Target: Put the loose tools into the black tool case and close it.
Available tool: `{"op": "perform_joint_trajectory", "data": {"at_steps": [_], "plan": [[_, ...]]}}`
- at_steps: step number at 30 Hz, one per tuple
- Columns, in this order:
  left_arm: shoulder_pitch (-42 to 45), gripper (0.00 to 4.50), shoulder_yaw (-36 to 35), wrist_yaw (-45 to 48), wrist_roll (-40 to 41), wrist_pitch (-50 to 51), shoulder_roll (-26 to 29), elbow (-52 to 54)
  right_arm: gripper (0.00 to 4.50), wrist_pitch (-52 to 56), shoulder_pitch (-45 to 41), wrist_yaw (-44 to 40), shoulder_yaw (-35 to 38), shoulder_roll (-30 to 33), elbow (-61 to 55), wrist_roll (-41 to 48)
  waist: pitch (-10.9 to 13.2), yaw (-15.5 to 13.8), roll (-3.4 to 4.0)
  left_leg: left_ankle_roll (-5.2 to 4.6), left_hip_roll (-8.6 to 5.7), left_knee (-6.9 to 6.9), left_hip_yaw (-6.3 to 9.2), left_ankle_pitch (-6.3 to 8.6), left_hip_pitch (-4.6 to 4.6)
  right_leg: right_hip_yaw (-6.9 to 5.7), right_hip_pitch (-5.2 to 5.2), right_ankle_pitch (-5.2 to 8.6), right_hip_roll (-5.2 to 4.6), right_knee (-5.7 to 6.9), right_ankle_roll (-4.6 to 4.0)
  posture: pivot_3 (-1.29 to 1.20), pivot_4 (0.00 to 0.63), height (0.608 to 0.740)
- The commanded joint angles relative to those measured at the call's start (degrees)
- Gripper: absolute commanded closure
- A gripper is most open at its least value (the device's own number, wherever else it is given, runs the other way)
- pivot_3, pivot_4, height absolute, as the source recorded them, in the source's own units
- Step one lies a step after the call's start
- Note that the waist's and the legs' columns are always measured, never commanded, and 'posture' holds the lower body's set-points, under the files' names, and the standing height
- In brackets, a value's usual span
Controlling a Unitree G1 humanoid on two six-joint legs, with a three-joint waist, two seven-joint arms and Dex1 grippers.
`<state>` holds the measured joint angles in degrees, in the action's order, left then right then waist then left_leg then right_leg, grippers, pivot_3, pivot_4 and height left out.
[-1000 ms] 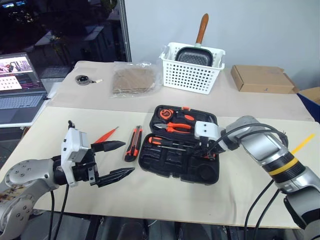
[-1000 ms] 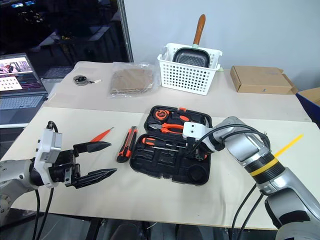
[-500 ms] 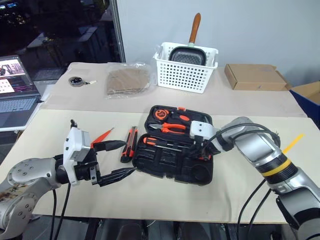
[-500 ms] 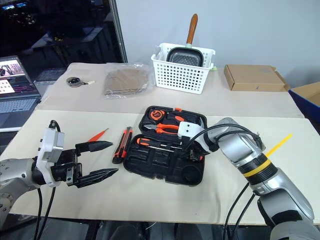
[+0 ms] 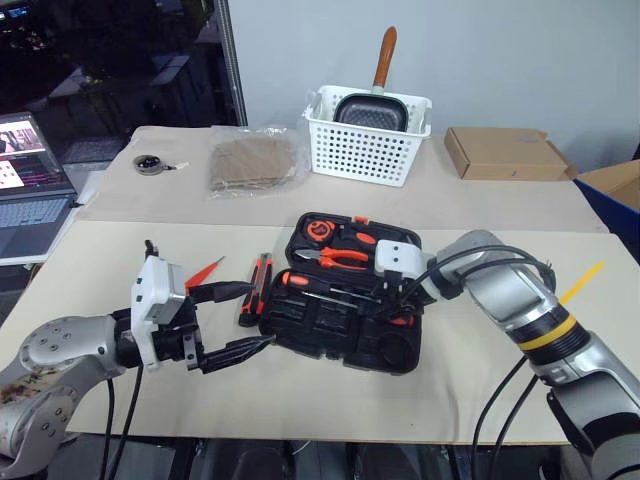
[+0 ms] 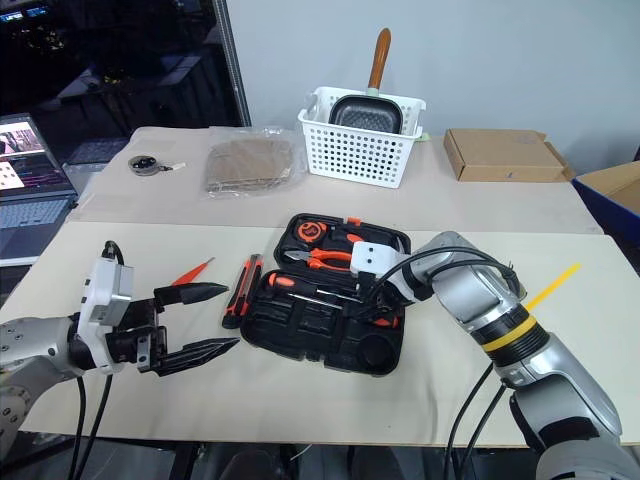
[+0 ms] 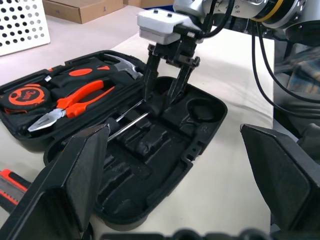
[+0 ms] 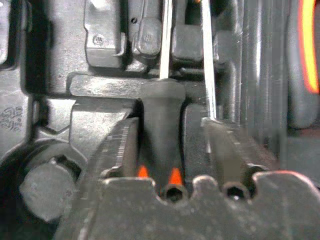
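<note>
While two black-and-orange screwdrivers [image 5: 330,291] sit in the open black moulded case [image 5: 345,330], right gripper [image 7: 163,97] spread, empty; red screwdriver [image 5: 204,273], knife [image 5: 256,289] left.

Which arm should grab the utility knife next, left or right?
Left. The left gripper hangs open just beside the utility knife, while the right gripper is over the black tool case.

Silver-grey arms w/ black cables, yellow band on right forearm, white wrist cam blocks, black two-finger grippers, left [image 5: 235,320], right [image 7: 163,95]
</note>
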<state>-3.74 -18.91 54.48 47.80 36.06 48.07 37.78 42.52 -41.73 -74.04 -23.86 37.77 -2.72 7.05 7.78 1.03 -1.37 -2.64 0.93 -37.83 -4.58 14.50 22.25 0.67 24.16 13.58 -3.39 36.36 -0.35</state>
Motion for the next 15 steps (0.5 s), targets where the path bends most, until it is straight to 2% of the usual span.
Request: {"op": "perform_joint_trajectory", "data": {"at_steps": [1, 2, 4, 5, 11, 15], "plan": [[0.7, 0.00, -0.2, 0.0, -0.2, -1.8, -0.1, 0.1, 1.63, 0.0, 1.6, -1.1, 7.8, 0.0, -4.6, 7.5, 0.0, -0.3, 0.01, 0.00, 0.00, 0.00, 0.00, 0.00, 0.02, 0.00, 0.00, 0.00, -0.02, -0.02, 0.00, 0.00, 0.150, 0.740], [0.7, 0.00, -0.3, 0.1, -0.2, -1.9, -0.1, 0.1, 1.63, -0.7, 3.0, -0.7, 9.8, -0.6, -5.5, 9.6, 0.0, -0.3, 0.01, 0.00, -0.01, 0.00, 0.00, 0.00, 0.02, -0.01, -0.01, 0.00, -0.03, -0.04, 0.01, 0.00, 0.150, 0.740], [0.4, 0.00, -0.4, 0.4, -0.2, -2.2, -0.2, -0.2, 2.16, -0.8, 6.5, 0.8, 13.4, -1.2, -7.8, 12.7, 0.0, -0.7, 0.00, 0.00, -0.01, 0.00, 0.04, 0.01, 0.04, -0.01, -0.08, -0.01, -0.08, -0.14, 0.03, 0.00, 0.150, 0.740], [0.0, 0.00, -0.6, 0.8, -0.3, -2.4, 0.0, -0.4, 2.24, -2.7, 8.8, 2.5, 15.5, -2.2, -8.6, 13.3, 0.0, -0.7, 0.00, 0.00, -0.02, 0.00, 0.06, 0.01, 0.05, -0.01, -0.09, -0.02, -0.10, -0.16, 0.04, 0.00, 0.150, 0.740], [-1.6, 0.00, -1.3, 2.4, -1.3, -3.2, 0.7, -1.2, 4.36, -10.0, 20.5, 15.1, 20.7, -6.1, -12.7, 11.1, 0.0, -0.7, 0.02, 0.01, -0.02, 0.02, 0.01, 0.01, 0.07, 0.07, -0.04, -0.03, -0.12, -0.13, 0.07, 0.00, 0.150, 0.740], [-2.1, 0.00, -1.4, 3.2, -1.9, -3.6, 0.9, -1.8, 4.47, -13.1, 25.7, 23.7, 20.6, -9.1, -15.3, 8.0, 0.0, -0.3, 0.01, 0.09, -0.01, 0.02, -0.07, -0.05, 0.01, 0.08, -0.01, -0.04, -0.07, -0.03, 0.04, 0.00, 0.150, 0.740]]}}
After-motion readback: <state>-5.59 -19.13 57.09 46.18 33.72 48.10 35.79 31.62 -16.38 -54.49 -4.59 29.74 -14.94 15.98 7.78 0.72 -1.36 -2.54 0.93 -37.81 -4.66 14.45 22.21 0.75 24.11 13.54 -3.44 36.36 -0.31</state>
